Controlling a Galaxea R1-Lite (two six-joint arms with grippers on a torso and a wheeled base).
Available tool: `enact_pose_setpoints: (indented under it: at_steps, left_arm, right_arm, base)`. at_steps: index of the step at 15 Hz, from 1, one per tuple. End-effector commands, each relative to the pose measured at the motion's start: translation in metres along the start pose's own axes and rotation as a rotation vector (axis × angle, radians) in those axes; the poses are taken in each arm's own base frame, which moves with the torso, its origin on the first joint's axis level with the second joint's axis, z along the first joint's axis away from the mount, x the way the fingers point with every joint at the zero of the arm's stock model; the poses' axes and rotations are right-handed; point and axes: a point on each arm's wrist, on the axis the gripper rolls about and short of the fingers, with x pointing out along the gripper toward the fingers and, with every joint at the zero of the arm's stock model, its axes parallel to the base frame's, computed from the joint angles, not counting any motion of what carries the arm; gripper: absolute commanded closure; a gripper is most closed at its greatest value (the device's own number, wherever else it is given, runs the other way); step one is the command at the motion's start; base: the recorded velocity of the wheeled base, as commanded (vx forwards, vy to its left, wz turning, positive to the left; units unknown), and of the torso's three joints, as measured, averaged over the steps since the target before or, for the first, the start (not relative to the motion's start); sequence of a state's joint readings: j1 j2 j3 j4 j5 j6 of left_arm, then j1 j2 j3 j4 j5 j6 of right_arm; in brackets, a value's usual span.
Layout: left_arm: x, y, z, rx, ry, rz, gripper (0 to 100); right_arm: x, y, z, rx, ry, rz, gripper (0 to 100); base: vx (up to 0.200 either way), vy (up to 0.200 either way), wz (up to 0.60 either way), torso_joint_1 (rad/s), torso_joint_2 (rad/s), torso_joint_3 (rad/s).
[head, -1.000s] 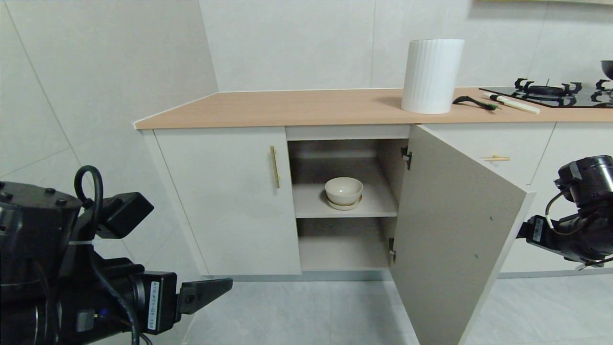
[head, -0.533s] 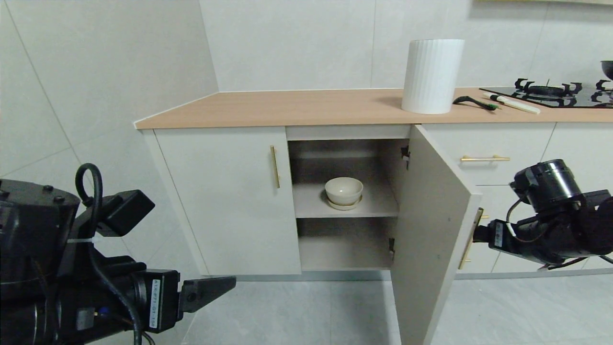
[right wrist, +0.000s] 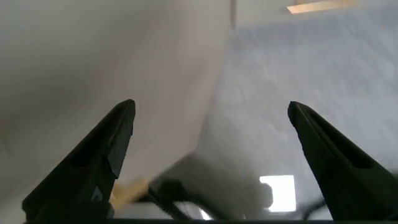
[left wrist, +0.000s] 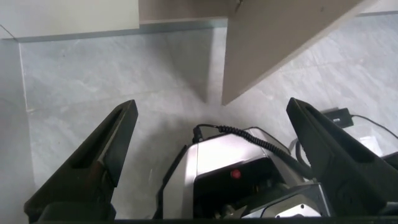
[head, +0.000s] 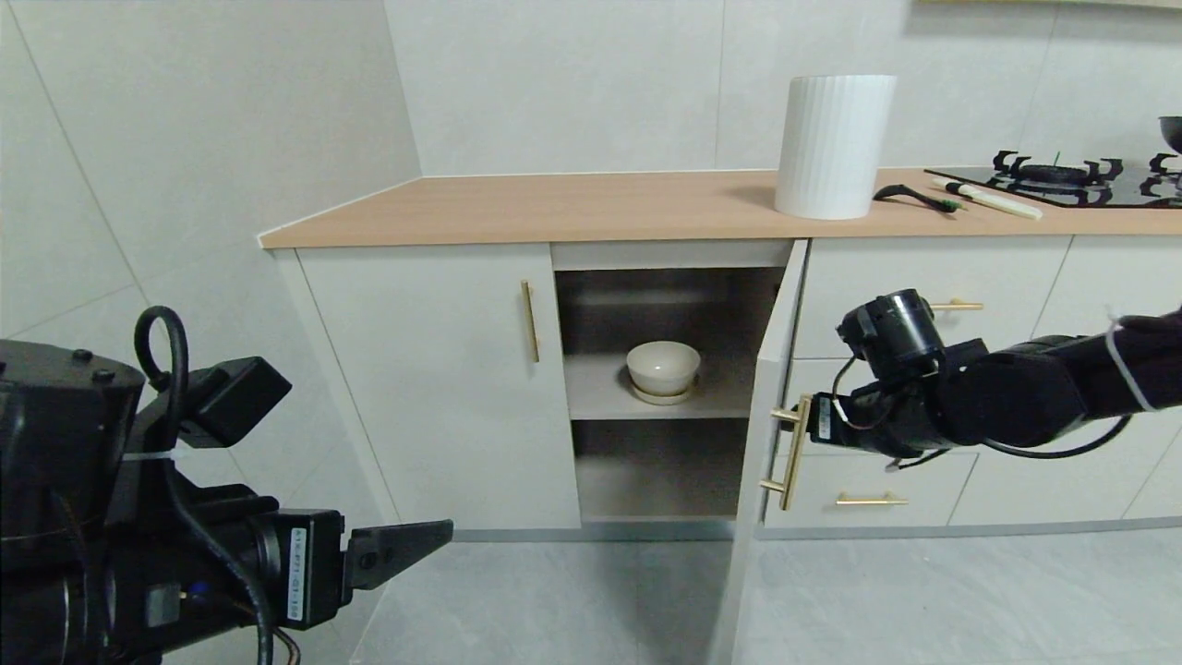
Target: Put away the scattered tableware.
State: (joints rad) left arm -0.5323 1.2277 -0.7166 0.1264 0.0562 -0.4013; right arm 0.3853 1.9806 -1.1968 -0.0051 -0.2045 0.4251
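Tableware: I count one bowl, one saucer, shelved.
Blocking: one cabinet door, half shut.
Left hand: wide.
Right hand: wide.

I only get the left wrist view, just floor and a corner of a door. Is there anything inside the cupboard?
Observer: Yes, a bowl sits on a saucer on the upper shelf.
Operator: Where's the other arm?
Observer: The right tool, open, is beside the gold handle of the door, on its outer side.
Operator: Anything up on the counter?
Observer: A tall white ribbed container stands there.
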Motion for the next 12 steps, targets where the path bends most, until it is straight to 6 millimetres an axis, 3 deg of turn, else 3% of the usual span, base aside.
enact_pose_setpoints:
  at_steps: [1, 4, 12]
  left_arm:
    - [-0.001, 0.000, 0.000, -0.001, -0.004, -0.001, 0]
    - [-0.001, 0.000, 0.001, 0.000, -0.014, 0.015, 0]
    - [0.002, 0.001, 0.001, 0.008, -0.013, 0.048, 0]
  right_arm:
    - [0.034, 0.022, 0.008, -0.034, -0.008, 0.022, 0]
    - [0.043, 0.031, 0.013, -0.037, -0.029, 0.042, 0]
    - [0.072, 0.047, 0.006, 0.005, -0.102, 0.145, 0]
  base:
    - [0.000, 0.000, 0.00, 0.000, 0.00, 0.000]
    - [0.000, 0.000, 0.00, 0.000, 0.00, 0.000]
    - [0.000, 0.000, 0.00, 0.000, 0.00, 0.000]
